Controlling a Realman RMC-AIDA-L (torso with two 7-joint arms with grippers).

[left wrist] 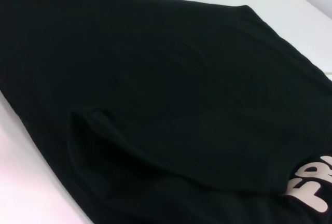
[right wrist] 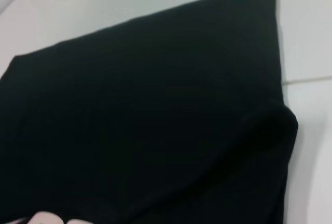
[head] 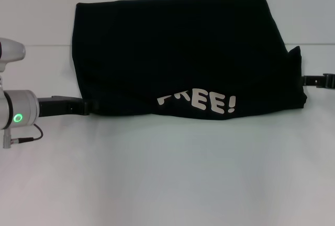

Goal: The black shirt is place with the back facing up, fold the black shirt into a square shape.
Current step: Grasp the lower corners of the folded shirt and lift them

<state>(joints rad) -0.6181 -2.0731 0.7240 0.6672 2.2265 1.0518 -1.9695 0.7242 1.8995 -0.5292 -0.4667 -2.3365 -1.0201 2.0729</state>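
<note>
The black shirt (head: 178, 53) lies folded, white lettering (head: 201, 102) showing.
I see the left gripper (head: 86, 106) and the right gripper (head: 309, 81) at its ends; grip unclear.

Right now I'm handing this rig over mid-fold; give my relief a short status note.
Left gripper: at the left near edge of the black shirt, tips under or against the fabric. Right gripper: at the shirt's right edge, mostly hidden. Neither grip is confirmable.
Shirt: on the white table, already folded into a wide rectangle; white lettering shows along the near edge, which looks curled up.
Done: at least one fold.
Left: probably one more fold across the width to make it square, then flatten the bump at the right corner.
</note>
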